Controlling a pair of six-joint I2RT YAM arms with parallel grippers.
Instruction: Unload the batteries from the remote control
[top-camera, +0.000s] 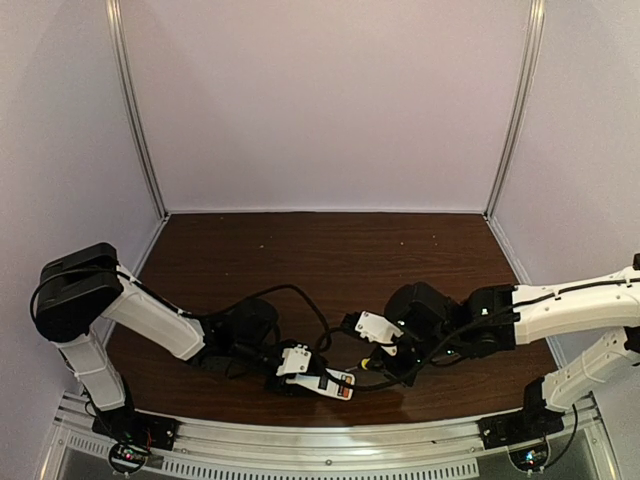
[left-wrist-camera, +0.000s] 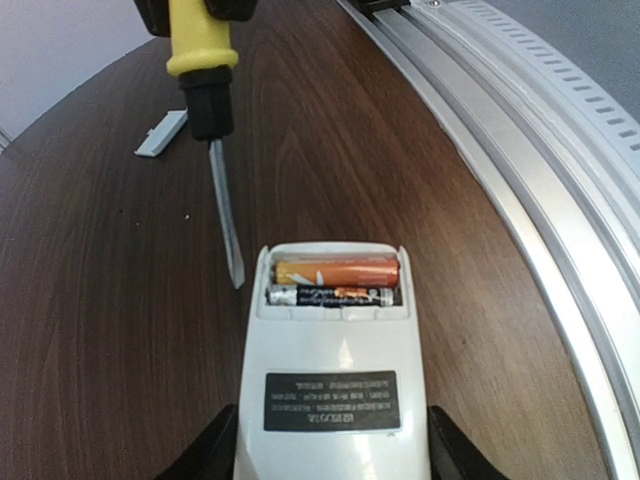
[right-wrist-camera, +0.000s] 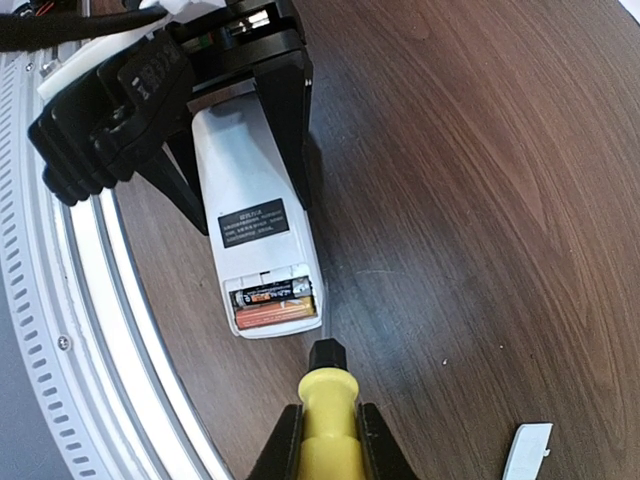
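Note:
The white remote control (left-wrist-camera: 330, 390) is held back up above the table, its battery bay open. An orange-copper battery (left-wrist-camera: 337, 271) and a dark battery (left-wrist-camera: 330, 295) sit side by side in the bay. My left gripper (left-wrist-camera: 330, 450) is shut on the remote's body. My right gripper (right-wrist-camera: 328, 445) is shut on the yellow-handled screwdriver (right-wrist-camera: 328, 410). Its blade (left-wrist-camera: 227, 215) points down beside the bay's edge, tip just off the remote. The right wrist view shows the remote (right-wrist-camera: 255, 240) and both batteries (right-wrist-camera: 270, 303). In the top view the remote (top-camera: 335, 383) lies between the two grippers.
A small white plastic chip (left-wrist-camera: 160, 135) lies on the dark wood table beyond the screwdriver and also shows in the right wrist view (right-wrist-camera: 527, 450). The metal rail (left-wrist-camera: 520, 170) at the table's near edge runs close beside the remote. White walls enclose the table.

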